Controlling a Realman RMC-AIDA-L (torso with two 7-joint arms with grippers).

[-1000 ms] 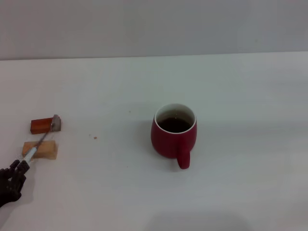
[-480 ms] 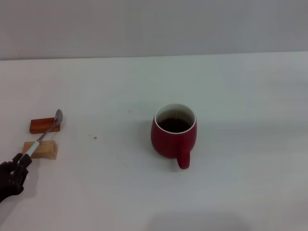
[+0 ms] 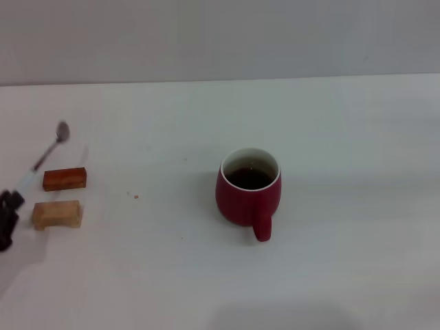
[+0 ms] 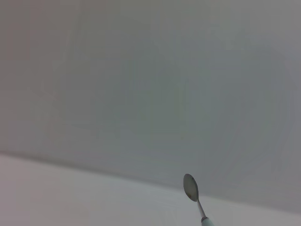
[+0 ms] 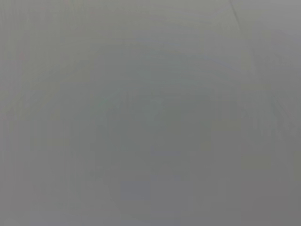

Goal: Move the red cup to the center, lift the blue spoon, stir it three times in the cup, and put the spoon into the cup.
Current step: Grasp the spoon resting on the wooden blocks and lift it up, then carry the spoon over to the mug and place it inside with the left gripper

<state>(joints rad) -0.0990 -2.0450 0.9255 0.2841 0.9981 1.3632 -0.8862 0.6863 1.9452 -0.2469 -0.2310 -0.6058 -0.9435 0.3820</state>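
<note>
The red cup [image 3: 248,194] stands near the middle of the white table [image 3: 344,137], handle toward me, with dark liquid inside. My left gripper [image 3: 8,206] is at the far left edge of the head view, shut on the handle of the blue spoon [image 3: 48,152]. The spoon is held up in the air, its metal bowl pointing away from me, above the two blocks. In the left wrist view the blue spoon [image 4: 194,193] shows bowl and neck against a plain background. My right gripper is out of view.
Two small wooden blocks lie at the left: a reddish one [image 3: 65,179] and a pale one [image 3: 58,214] nearer to me. A tiny red speck [image 3: 136,196] sits on the table between the blocks and the cup.
The left gripper has lifted the spoon off the two blocks; the spoon's bowl has risen and moved away from me. The cup has not moved.
</note>
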